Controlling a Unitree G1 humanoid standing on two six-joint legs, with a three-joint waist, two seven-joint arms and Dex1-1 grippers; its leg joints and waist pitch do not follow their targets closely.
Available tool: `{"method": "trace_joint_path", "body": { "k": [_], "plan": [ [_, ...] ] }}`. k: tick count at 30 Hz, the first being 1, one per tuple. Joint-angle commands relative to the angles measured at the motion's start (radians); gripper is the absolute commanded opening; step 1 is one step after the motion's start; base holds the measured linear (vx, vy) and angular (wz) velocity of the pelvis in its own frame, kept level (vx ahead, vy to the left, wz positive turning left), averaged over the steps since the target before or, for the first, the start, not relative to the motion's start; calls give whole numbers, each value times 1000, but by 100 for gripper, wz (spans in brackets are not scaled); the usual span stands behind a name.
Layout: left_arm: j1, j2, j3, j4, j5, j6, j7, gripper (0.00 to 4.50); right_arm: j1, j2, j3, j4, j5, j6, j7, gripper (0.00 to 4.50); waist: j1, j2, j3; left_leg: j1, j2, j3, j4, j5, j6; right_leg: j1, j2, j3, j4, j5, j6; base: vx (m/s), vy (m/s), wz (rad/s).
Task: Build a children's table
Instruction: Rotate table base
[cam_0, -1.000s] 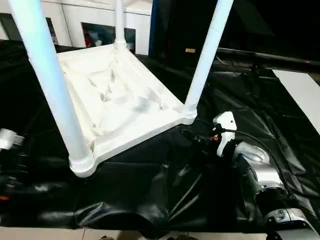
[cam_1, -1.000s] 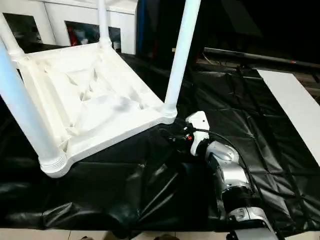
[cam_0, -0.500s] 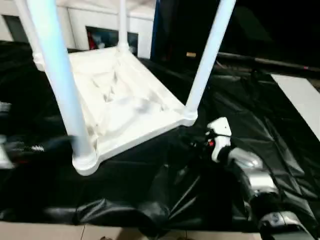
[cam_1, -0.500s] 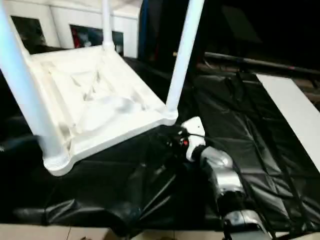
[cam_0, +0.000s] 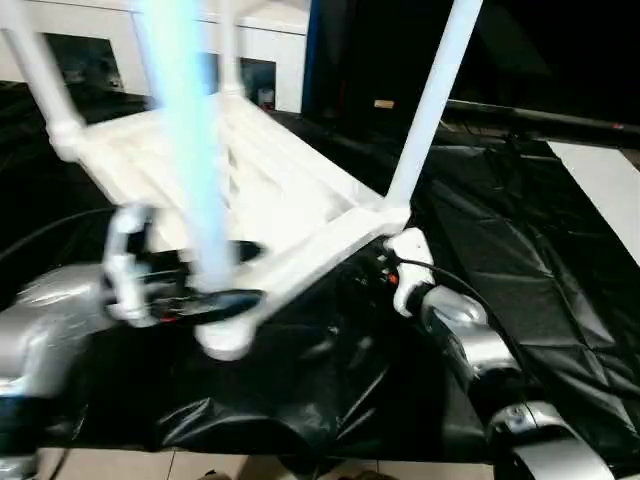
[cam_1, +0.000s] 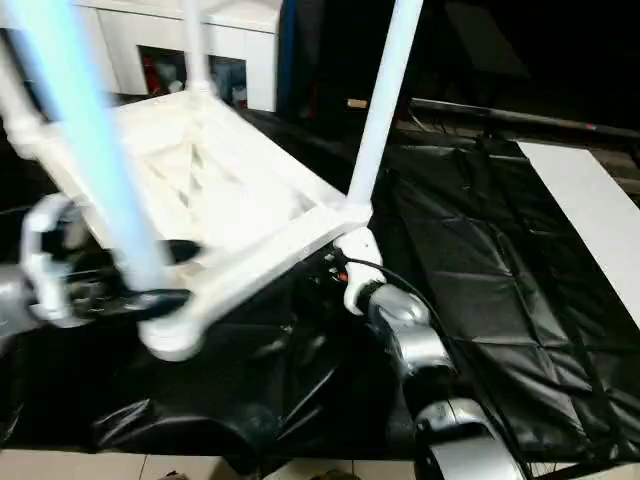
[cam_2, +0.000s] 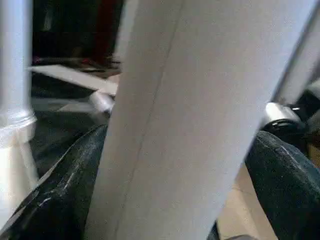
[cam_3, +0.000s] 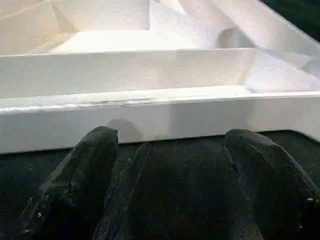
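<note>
The children's table (cam_0: 290, 200) lies upside down on a black sheet, its ribbed underside up. Its white legs stand in the corner sockets. The near leg (cam_0: 185, 130) rises just in front of me. My left gripper (cam_0: 232, 275) is at that leg's base, above the near corner socket (cam_0: 225, 340). In the left wrist view the leg (cam_2: 190, 100) stands between the two wide-spread black fingers (cam_2: 65, 190). My right gripper (cam_0: 368, 275) is open and low on the sheet. Its fingers (cam_3: 75, 185) reach just short of the table's rim (cam_3: 150, 120), near the corner with the right leg (cam_0: 430, 100).
Crumpled black sheeting (cam_0: 330, 400) covers the floor and ends at a bare strip along the near edge. A white cabinet with glass doors (cam_0: 270, 50) stands behind the table. A flat white board (cam_0: 600, 170) lies to the right on the sheet.
My left arm has swung in from the far left, bringing its gripper around the near leg's base. The right gripper has crept closer under the table's corner. The table has shifted too.
</note>
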Motion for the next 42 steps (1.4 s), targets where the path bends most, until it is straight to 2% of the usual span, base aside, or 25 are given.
{"method": "trace_joint_path", "body": {
  "k": [1, 3, 4, 9, 10, 11, 12, 14, 15, 16, 19, 20, 25, 27, 28, 29, 30, 32, 33, 34, 37, 38, 41, 42],
  "plan": [
    [-35, -35, -63, -56, -3, 3, -3, 444, -15, 0, 7, 16, -11, -12, -4, 376, -3, 32, -62, 6, 9, 10, -73, -140, -26, 54, -47, 32, -55, -36, -230, 0, 0, 0],
    [-47, -58, -81, -62, -2, 4, 2, 444, -18, 1, 8, 20, -11, -15, -1, 376, -5, 31, -63, 5, 8, 11, -71, -131, -25, 55, -47, 31, -54, -20, -230, 0, 0, 0],
    [-63, -91, -116, -65, 15, -5, 8, 444, -23, 2, 11, 28, -13, -19, 1, 376, -6, 31, -63, 3, 8, 11, -71, -131, -24, 58, -47, 31, -54, -19, -230, 0, 0, 0],
    [-96, -169, -197, -41, 75, -41, 26, 444, -29, 13, 17, 36, -12, -25, 27, 376, -10, 29, -63, 0, 7, 10, -69, -129, -13, 62, -48, 32, -56, -24, -229, 0, 0, 0],
    [-113, -210, -218, -16, 97, -66, 45, 444, -23, 18, 22, 30, -12, -26, 39, 376, -13, 34, -63, 0, 8, 10, -69, -135, -13, 61, -49, 32, -59, -30, -231, 0, 0, 0],
    [-113, -210, -218, -16, 97, -66, 45, 444, -23, 18, 22, 30, -12, -26, 39, 376, -14, 32, -63, 1, 8, 11, -68, -140, -9, 60, -48, 33, -61, -37, -233, 0, 0, 0],
    [-130, -252, -224, 22, 124, -100, 76, 444, -15, 22, 29, 26, -12, -35, 59, 376, -14, 38, -64, 0, 8, 9, -68, -135, -7, 62, -49, 32, -58, -27, -237, 0, 0, 0],
    [-140, -274, -224, 49, 146, -127, 103, 444, -11, 24, 31, 22, -11, -37, 69, 376, -17, 33, -64, -2, 8, 9, -67, -147, -2, 64, -49, 32, -63, -39, -239, 0, 0, 0],
    [-150, -295, -226, 83, 175, -163, 129, 444, -8, 23, 35, 23, -16, -42, 66, 376, -20, 32, -64, -6, 8, 6, -68, -142, 2, 65, -49, 31, -63, -37, -240, 0, 0, 0],
    [-166, -314, -234, 135, 228, -222, 169, 444, -7, 22, 37, 26, -19, -44, 60, 376, -23, 33, -64, -4, 8, 6, -66, -144, 8, 64, -50, 31, -66, -47, -240, 0, 0, 0],
    [-179, -328, -237, 186, 273, -272, 203, 444, -7, 19, 33, 31, -14, -48, 66, 376, -26, 34, -65, -4, 8, 6, -65, -150, 20, 64, -50, 31, -67, -60, -240, 0, 0, 0],
    [-184, -329, -240, 201, 292, -280, 226, 444, -5, 20, 30, 29, -3, -44, 83, 376, -26, 38, -66, -4, 9, 5, -64, -147, 21, 65, -51, 31, -65, -54, -243, 0, 0, 0],
    [-207, -335, -259, 284, 411, -352, 345, 444, 26, 15, 56, -25, 23, -25, 218, 376, -28, 39, -67, -4, 12, 4, -63, -138, 46, 66, -51, 30, -63, -13, -266, 0, 0, 0],
    [-227, -336, -260, 345, 476, -384, 419, 444, 35, 9, 60, -36, 20, -30, 238, 376, -27, 40, -66, -2, 13, 4, -64, -158, 47, 63, -50, 29, -68, -41, -264, 0, 0, 0],
    [-230, -335, -257, 356, 487, -396, 435, 444, 35, 7, 56, -35, 20, -33, 231, 376, -27, 40, -65, -2, 14, 2, -66, -178, 39, 63, -52, 28, -69, -78, -260, 0, 0, 0],
    [-232, -335, -255, 361, 493, -402, 442, 444, 35, 6, 54, -35, 20, -34, 228, 376, -27, 40, -65, -2, 14, 2, -66, -178, 39, 63, -52, 28, -69, -78, -260, 0, 0, 0],
    [-235, -334, -252, 371, 503, -414, 455, 444, 35, 3, 50, -34, 19, -37, 219, 376, -27, 39, -64, -2, 14, 1, -67, -201, 25, 62, -55, 29, -75, -144, -248, 0, 0, 0],
    [-230, -344, -209, 363, 450, -451, 400, 444, 33, -18, 17, -40, 35, -45, 205, 376, -23, 37, -67, 0, 13, 2, -65, -198, 19, 61, -56, 30, -76, -157, -246, 0, 0, 0],
    [-213, -332, -193, 316, 386, -417, 319, 444, 37, -36, -5, -53, 52, -40, 210, 376, -20, 38, -68, 0, 13, 3, -64, -176, 21, 60, -55, 31, -72, -123, -254, 0, 0, 0],
    [-204, -319, -191, 290, 358, -399, 271, 444, 40, -48, -16, -62, 60, -38, 214, 376, -18, 38, -71, -1, 14, 4, -64, -154, 24, 61, -56, 32, -66, -75, -270, 0, 0, 0],
    [-197, -283, -199, 285, 361, -432, 209, 444, 53, -77, -31, -87, 69, -30, 239, 376, -13, 42, -72, 2, 12, 8, -61, -115, 54, 60, -49, 30, -56, 39, -289, 0, 0, 0],
    [-199, -265, -198, 295, 361, -449, 179, 444, 62, -95, -35, -105, 74, -25, 258, 376, -12, 47, -71, 3, 12, 8, -62, -117, 56, 59, -49, 29, -56, 40, -290, 0, 0, 0],
    [-205, -226, -207, 320, 367, -451, 126, 444, 80, -125, -37, -143, 84, -8, 301, 376, -5, 44, -68, 5, 11, 9, -63, -141, 58, 60, -49, 29, -62, 2, -281, 0, 0, 0],
    [-219, -165, -247, 364, 410, -462, 57, 444, 96, -159, -29, -179, 86, 8, 347, 376, -2, 49, -68, 7, 11, 8, -65, -157, 53, 59, -49, 29, -65, -31, -272, 0, 0, 0]
  ]
}}
